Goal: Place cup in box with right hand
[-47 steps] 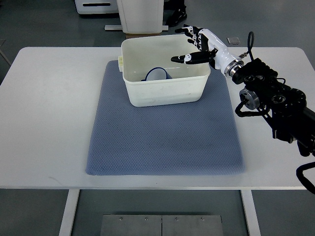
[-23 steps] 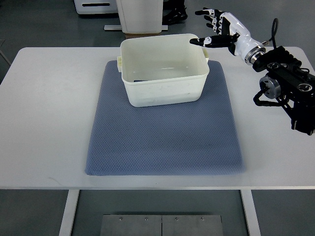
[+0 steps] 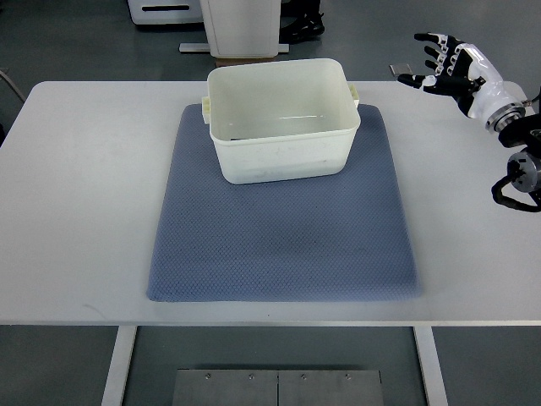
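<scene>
The white box (image 3: 283, 161) stands on the far part of the blue-grey mat (image 3: 283, 237). Only a thin dark sliver of the cup (image 3: 239, 136) shows low inside the box behind its near wall. My right hand (image 3: 439, 66) is at the far right, over the table's back edge, well away from the box. Its fingers are spread and it holds nothing. The left arm is out of view.
The white table (image 3: 84, 186) carries the mat. A small grey object (image 3: 400, 69) lies on the floor beyond the back edge near my right hand. White equipment (image 3: 241, 25) stands on the floor behind the table.
My right hand has drawn back from over the box to the right, out over the table's back edge, empty. The cup, seen in the box one second ago, is now nearly hidden.
</scene>
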Action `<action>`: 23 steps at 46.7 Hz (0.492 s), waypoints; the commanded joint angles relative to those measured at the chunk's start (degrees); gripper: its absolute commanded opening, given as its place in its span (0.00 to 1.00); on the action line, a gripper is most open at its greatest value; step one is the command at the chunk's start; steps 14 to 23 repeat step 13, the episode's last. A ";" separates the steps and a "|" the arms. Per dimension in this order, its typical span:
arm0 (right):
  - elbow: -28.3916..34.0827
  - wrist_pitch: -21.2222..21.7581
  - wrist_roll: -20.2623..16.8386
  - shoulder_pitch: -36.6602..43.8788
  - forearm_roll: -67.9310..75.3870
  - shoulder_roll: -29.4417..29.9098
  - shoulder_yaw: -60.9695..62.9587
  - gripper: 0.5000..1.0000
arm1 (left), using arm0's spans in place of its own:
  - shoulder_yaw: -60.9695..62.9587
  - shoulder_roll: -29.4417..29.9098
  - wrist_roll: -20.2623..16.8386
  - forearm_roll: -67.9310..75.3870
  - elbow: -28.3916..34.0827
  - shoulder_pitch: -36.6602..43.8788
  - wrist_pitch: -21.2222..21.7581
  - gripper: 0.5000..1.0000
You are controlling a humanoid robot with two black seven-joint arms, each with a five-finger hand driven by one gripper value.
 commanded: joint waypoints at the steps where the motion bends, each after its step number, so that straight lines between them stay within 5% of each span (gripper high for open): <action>1: -0.10 0.00 0.06 -1.47 0.06 -0.03 -0.03 1.00 | 0.00 0.00 0.00 0.01 0.00 0.01 0.01 1.00; 23: -0.01 0.00 0.06 -4.19 0.06 0.23 -0.21 1.00 | 0.00 0.00 0.00 0.01 0.00 -0.07 0.01 1.00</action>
